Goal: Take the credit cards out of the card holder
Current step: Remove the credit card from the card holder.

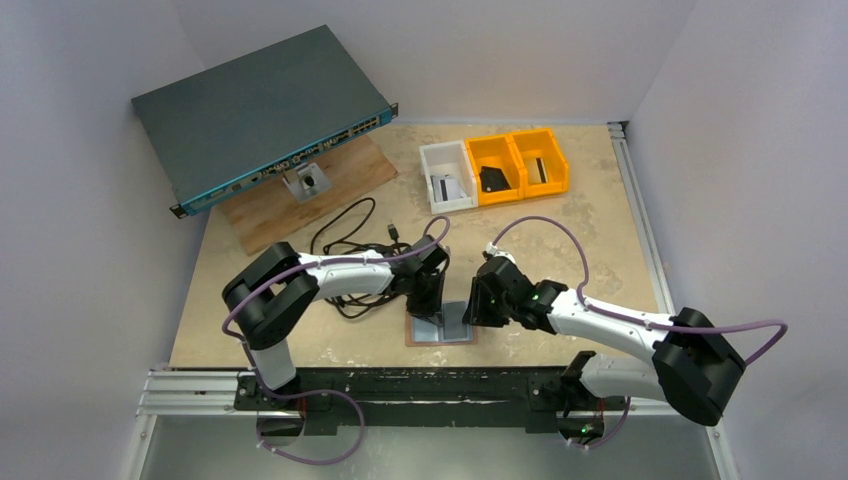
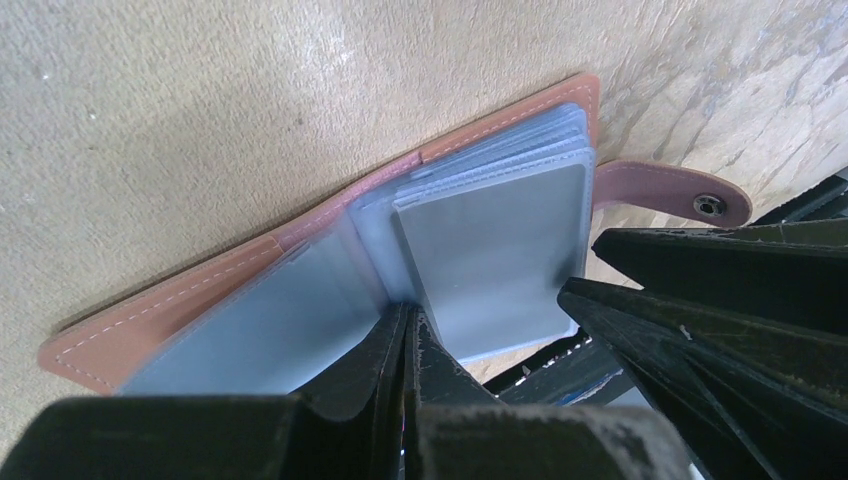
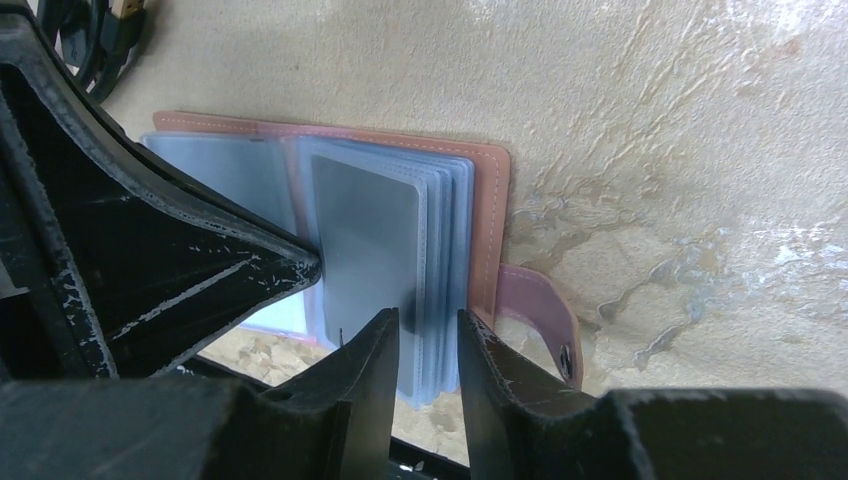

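Card holder [image 1: 441, 325], reddish-brown leather bifold, lies open on the counter [image 1: 560, 230] between both arms. We judge it light and floppy, its clear sleeves slick. Left fingers [image 2: 405, 345] are closed tight at its fold, pinning it. The grey plastic card [image 3: 365, 240] in the top sleeve looks stiff; take its near edge. Right fingers [image 3: 428, 345] part-open astride that edge, holding nothing. Rear bins: white [image 1: 447, 176] and two orange [image 1: 520, 163] hold small items.
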You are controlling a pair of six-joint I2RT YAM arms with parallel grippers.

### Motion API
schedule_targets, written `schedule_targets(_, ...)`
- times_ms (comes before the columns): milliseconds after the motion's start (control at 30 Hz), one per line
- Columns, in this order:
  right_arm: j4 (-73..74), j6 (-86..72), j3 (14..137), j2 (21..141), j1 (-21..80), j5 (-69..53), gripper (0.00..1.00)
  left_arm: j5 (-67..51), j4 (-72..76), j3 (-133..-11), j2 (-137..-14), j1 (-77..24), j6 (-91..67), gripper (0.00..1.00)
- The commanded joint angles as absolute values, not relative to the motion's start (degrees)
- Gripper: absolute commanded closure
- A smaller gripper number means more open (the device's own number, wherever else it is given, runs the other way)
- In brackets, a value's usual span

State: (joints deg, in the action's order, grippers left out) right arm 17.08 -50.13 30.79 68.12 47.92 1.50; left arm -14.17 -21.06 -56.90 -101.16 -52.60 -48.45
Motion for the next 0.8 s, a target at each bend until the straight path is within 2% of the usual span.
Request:
schedule_targets(0,14.9,-50.8,30.3,67.5,47.7,0.4,0.69,-11.3,-22.9,-58.2,-103.7,-53.0,-48.2,1.0)
schedule_targets(433,15.8,-51.6,31.9,64.1,47.5,-0.8,0.62,-10.4,-24.5,-58.5,-104.5,-53.0,-48.3,1.0)
schedule_targets(767,9.7,-53.0,29.2,66.4,46.7,-5.6,0.65,-10.6,-24.4,-58.2,-104.2,-53.0,-48.4,1.0)
